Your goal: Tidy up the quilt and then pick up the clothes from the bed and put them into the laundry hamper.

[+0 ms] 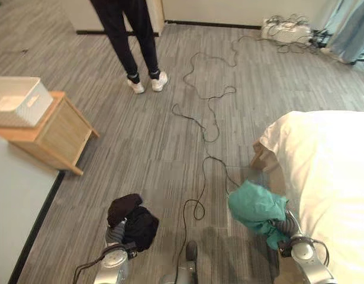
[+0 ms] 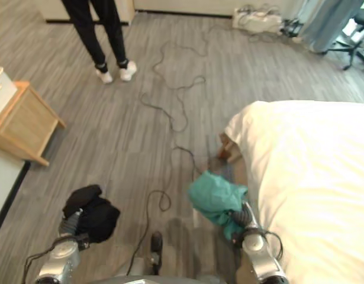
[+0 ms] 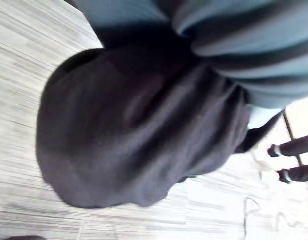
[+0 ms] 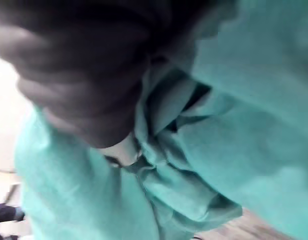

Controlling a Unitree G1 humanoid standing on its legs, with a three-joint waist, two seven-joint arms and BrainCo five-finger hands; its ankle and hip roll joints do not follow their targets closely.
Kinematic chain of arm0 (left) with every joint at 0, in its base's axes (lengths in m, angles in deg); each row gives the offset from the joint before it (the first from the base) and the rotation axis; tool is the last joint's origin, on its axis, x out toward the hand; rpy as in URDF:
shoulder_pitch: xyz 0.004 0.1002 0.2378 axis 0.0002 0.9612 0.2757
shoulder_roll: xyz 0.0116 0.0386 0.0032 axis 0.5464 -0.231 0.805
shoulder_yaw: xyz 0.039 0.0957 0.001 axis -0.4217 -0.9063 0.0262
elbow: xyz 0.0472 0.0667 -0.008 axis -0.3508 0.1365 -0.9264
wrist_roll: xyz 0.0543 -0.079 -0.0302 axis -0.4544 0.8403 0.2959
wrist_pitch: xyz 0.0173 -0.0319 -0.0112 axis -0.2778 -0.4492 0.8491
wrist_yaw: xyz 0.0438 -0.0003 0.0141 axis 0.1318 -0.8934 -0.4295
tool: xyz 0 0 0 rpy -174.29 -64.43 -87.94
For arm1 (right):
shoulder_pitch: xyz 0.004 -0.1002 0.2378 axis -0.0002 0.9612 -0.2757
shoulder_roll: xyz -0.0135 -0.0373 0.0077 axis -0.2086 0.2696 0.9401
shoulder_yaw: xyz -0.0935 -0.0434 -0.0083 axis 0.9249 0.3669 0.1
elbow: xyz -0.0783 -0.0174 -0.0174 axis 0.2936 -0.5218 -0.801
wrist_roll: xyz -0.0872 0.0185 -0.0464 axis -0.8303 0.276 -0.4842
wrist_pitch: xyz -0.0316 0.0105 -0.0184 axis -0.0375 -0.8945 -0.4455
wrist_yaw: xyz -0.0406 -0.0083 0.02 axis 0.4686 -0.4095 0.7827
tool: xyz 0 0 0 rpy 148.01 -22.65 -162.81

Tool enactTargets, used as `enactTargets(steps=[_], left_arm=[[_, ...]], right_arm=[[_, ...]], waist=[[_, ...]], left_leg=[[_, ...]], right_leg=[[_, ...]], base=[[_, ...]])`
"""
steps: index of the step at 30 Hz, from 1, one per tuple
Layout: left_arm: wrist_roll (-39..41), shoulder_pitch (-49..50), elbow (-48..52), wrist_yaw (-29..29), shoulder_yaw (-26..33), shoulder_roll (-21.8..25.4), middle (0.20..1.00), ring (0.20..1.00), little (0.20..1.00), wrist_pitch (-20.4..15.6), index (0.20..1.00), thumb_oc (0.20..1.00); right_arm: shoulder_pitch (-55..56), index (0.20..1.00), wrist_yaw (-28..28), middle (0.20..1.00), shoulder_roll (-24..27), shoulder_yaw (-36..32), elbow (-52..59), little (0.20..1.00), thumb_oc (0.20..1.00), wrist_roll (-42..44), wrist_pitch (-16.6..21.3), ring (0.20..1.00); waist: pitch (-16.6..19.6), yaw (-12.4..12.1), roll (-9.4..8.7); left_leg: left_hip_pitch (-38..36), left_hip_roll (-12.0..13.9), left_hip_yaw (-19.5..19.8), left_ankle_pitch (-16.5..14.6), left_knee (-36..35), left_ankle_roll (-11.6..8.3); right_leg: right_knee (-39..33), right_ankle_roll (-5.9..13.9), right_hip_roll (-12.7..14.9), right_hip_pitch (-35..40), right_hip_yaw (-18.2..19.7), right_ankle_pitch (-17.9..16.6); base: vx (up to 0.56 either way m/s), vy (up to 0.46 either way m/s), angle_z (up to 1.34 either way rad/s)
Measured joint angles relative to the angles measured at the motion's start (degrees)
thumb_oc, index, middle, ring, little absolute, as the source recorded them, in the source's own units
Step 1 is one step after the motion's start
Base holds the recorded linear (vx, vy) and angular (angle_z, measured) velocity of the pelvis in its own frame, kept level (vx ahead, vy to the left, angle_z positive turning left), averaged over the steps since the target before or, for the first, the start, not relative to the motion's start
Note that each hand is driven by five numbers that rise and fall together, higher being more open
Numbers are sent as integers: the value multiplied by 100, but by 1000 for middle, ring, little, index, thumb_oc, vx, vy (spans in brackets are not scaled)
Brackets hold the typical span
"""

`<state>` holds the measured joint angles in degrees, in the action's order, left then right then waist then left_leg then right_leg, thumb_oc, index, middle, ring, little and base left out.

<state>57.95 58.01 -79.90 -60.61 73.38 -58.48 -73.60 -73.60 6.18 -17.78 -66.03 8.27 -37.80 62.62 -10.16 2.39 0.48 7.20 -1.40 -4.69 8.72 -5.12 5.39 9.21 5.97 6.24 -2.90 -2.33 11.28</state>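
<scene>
Left hand (image 1: 115,232) carries a bunched black garment (image 1: 134,222) over the floor (image 1: 146,142); right hand (image 1: 282,228) carries a teal garment (image 1: 257,207) just beside the bed (image 1: 329,171). Fingers of both hands are buried in cloth, so can't tell how far they're curled. Further off: a wooden nightstand (image 1: 54,133) with a white bin (image 1: 16,100) on top, and a person (image 1: 131,41) standing.
</scene>
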Motion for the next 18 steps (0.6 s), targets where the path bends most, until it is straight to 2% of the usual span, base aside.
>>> enactTargets(steps=[1, 2, 3, 4, 5, 6, 9, 10, 12, 13, 14, 15, 17, 18], left_arm=[[-157, -136, -380, -56, -89, -87, 200, 200, 200, -4, 200, 200], [-354, -342, -934, -112, -277, -132, 200, 200, 200, 50, 200, 200], [-496, -469, -1419, -135, -354, -98, 200, 200, 200, 56, 200, 200], [-634, -416, -1823, -229, -349, -26, 200, 200, 200, 106, 200, 200], [-655, -289, -1861, -254, -294, -41, 200, 200, 200, 161, 200, 200], [-829, -98, -1492, -358, -134, -128, 200, 200, 200, 152, 200, 200], [-1742, -374, -2181, -372, -748, -99, 200, 200, 200, 373, 200, 200], [-1982, -336, -2325, -440, -913, -147, 200, 200, 200, 453, 200, 200], [-2014, -230, -2338, -493, -997, -157, 200, 200, 200, 463, 200, 200], [-2012, -296, -2336, -504, -1045, -85, 200, 200, 200, 468, 200, 200], [-2009, -303, -2336, -503, -1024, -65, 200, 200, 200, 488, 200, 200], [-2008, -625, -2375, -485, -1097, -67, 200, 200, 200, 547, 200, 200], [-2012, -693, -2432, -484, -1202, -130, 200, 200, 200, 582, 200, 200], [-2013, -688, -2435, -479, -1200, -163, 200, 200, 200, 586, 200, 200]], right_arm=[[-90, 200, 37, 200, 23, 11, -549, 200, 200, 38, 11, 200], [-104, 200, 53, 200, 20, 11, -1142, 200, 200, 70, -55, 200], [-184, 200, 97, 200, -86, 2, -1737, 200, 200, 178, -68, 200], [-253, 200, 87, 200, -241, -22, -2383, 200, 200, 328, -103, 200], [-294, 200, 70, 200, -257, -21, -2617, 200, 200, 373, -146, 200], [-344, 200, -5, 200, 26, -178, -2390, 200, 200, 473, -133, 200], [-367, 200, -190, 200, 42, 73, -2850, 200, 200, 196, -333, 200], [-331, 200, -307, 200, 26, 148, -3038, 200, 200, 196, -451, 200], [-332, 200, -354, 200, 24, 173, -3088, 200, 200, 195, -487, 200], [-300, 200, -376, 200, -52, 176, -3074, 200, 200, 197, -501, 200], [-373, 200, -387, 200, -69, 169, -3041, 200, 200, 200, -496, 200], [-452, 200, -387, 200, -71, 226, -3086, 200, 200, 203, -521, 200], [-547, 200, -384, 200, -16, 441, -3092, 200, 200, 197, -560, 200], [-629, 200, -380, 200, -11, 543, -3078, 200, 200, 186, -570, 200]], waist=[[-116, 40, 105], [-146, 109, 209], [-138, 193, 146], [-141, 175, -68], [-140, 122, -101], [-108, 58, -116], [-129, 55, -105], [-109, 45, -90], [-67, -12, -50], [-115, -100, -114], [-170, -207, -153], [-317, -275, -294], [-403, -406, -413], [-419, -431, -415]], left_leg=[[-89, 2, 204, -21, 0, 23], [-146, 57, 372, -47, 2, 0], [-242, 47, 374, -100, 2, -18], [-383, -37, 276, -125, 16, -111], [-463, -15, 216, -189, 13, -185], [-733, 229, -66, -427, 8, -574], [-956, 223, 60, -415, 20, -540], [-1116, 257, 29, -544, 40, -618], [-1109, 336, -17, -559, 68, -740], [-815, 424, -61, -686, 583, -971], [-458, 422, 11, -812, 1256, -1131], [382, 398, 200, -786, 2755, -1218], [791, 358, 326, -601, 3512, -1224], [860, 336, 306, -636, 3506, -1202]], right_leg=[[-146, -17, -80, -115, 36, -278], [-581, 1, -199, -117, 108, -465], [-955, 92, -180, -90, 76, -767], [-945, 51, 15, -55, -54, -1397], [-1016, -91, 9, 22, -78, -1584], [-1428, -315, -215, 447, -81, -1608], [-1431, -308, -235, 703, -141, -1538], [-1431, -337, -261, 825, -162, -1407], [-1386, -398, -399, 812, -138, -1363], [-1286, -568, -467, 638, -242, -1199], [-1133, -771, -550, 578, -323, -1198], [-968, -915, -383, 427, -332, -1064], [-1121, -1015, -336, 585, -229, -1131], [-1239, -1012, -354, 712, -219, -1128]], base=[[118, 13, 114], [53, 23, 131], [119, 2, 121], [148, 3, 60], [161, 6, 6], [99, 1, -22], [78, -55, 8], [40, -119, -5], [-26, -134, -17], [-12, -191, -13], [72, -238, -5], [113, -111, -8], [356, 12, -22], [620, 98, -21]])
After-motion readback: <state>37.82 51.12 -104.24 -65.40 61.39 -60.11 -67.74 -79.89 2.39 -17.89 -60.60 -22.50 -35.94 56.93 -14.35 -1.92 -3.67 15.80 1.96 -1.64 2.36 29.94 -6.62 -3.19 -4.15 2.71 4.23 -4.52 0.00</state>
